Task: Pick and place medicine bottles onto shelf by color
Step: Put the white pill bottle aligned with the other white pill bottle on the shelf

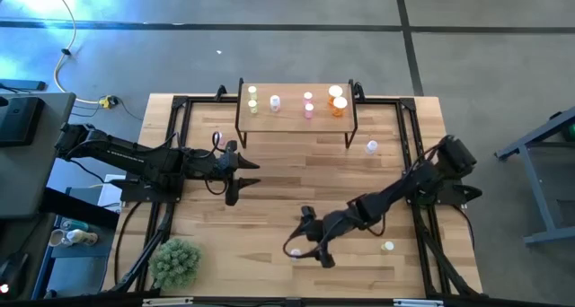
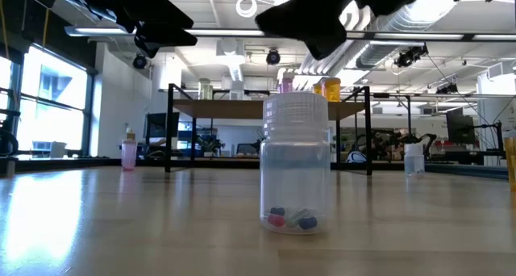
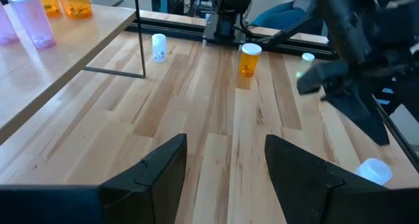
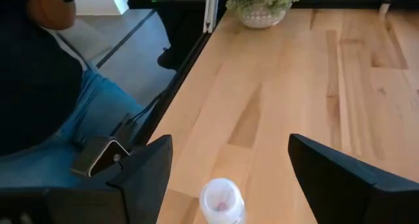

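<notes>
High view shows the right gripper (image 1: 304, 246) low over the front of the desk (image 1: 269, 190), fingers spread wide around nothing, with a clear white-capped bottle (image 1: 296, 252) just beside its tips; the right wrist view puts that bottle (image 4: 221, 201) between the two open fingers, upright and not yet touched. The left gripper (image 1: 235, 177) waits mid-desk, partly open and empty. The shelf (image 1: 296, 118) at the back already carries several bottles, yellow-green to one end, pale and pink in the middle, orange at the other. Loose bottles remain on the desk: one near the shelf's right leg (image 1: 372, 146), one near the right front edge (image 1: 387, 247), one near the left arm (image 1: 216, 138). The target looks like light, rigid plastic with smooth, likely slippery walls and only a few pills inside, so it should tip easily; gripping the body just below the ribbed cap seems safest.
</notes>
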{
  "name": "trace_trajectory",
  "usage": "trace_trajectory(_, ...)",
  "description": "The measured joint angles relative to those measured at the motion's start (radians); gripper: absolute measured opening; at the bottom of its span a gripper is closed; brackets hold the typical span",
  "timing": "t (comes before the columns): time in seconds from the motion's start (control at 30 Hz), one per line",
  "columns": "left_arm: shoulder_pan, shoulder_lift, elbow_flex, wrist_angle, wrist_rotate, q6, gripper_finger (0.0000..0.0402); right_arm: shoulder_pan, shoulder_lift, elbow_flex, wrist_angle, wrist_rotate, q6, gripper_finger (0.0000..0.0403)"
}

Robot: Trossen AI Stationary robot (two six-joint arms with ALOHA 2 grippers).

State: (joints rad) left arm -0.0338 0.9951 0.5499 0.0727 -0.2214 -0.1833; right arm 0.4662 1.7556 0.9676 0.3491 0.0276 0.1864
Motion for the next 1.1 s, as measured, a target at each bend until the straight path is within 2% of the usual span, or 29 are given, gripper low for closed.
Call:
trace_trajectory(0.23, 0.000, 0.000, 0.000, 0.000, 0.000, 0.000, 0.0197, 0.034, 0.064, 0.000, 0.030, 0.088, 0.022, 0.0296)
trace_trajectory(0.57, 0.000, 0.000, 0.000, 0.000, 0.001, -0.025, 0.0197, 0.059, 0.116, 0.000, 0.040, 0.087, 0.074, 0.0296)
trace_trajectory(1.1, 0.000, 0.000, 0.000, 0.000, 0.000, -0.034, 0.0197, 0.061, 0.230, 0.000, 0.148, 0.097, 0.104, 0.0294)
